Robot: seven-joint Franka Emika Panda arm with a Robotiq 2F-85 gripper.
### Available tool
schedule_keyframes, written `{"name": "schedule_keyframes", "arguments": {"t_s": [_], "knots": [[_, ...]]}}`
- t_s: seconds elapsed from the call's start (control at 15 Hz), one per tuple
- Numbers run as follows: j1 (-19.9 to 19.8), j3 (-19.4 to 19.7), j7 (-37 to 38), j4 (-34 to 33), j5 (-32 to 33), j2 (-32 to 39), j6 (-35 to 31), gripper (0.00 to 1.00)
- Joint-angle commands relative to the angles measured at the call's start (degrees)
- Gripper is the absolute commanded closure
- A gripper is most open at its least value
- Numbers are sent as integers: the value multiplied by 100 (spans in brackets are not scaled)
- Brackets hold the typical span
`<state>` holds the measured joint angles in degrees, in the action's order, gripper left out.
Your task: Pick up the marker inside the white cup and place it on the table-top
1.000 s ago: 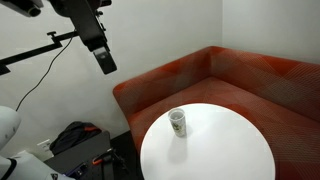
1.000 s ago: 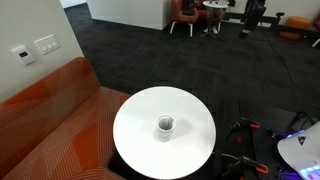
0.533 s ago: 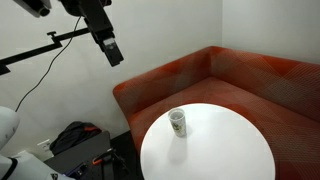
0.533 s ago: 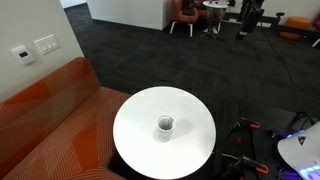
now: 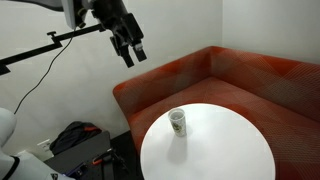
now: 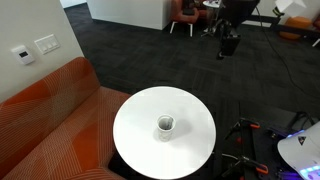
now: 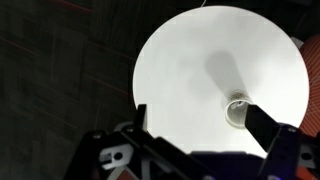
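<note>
Standing alone on the surface [image 6: 190,110], clear of its edges, one white cup [image 6: 165,125] showed a dark inside; jaws hung apart, empty.

Both exterior views slant down at the table-top [image 5: 222,152] [image 6: 140,108]; the wrist view looks straight down.

You have a red-brown corner sofa [image 5: 235,75] set against a white wall [image 5: 180,30], seen in both exterior views. A black bag [image 5: 72,137] sits low near its end. In an exterior view, dark carpet [image 6: 130,50] runs to distant chairs [image 6: 183,12], and two wall plates [image 6: 45,44] hang above the sofa back.
</note>
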<state>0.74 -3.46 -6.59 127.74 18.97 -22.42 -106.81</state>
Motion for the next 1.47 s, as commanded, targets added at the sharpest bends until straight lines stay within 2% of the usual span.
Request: {"name": "schedule_keyframes", "arguments": {"t_s": [0.0,0.47,0.93,1.27,1.33,1.4], "knots": [[142,5,-117,-307,-32,703,-223,0],[341,-54,-299,-411,-114,1831,-892,0],[438,-136,-487,-763,-104,2850,-1070,0],[472,-238,-1096,-945,29,3278,-1107,0],[453,-207,-856,-770,-22,3132,-1104,0],[459,-218,-934,-809,-21,3199,-1104,0]]}}
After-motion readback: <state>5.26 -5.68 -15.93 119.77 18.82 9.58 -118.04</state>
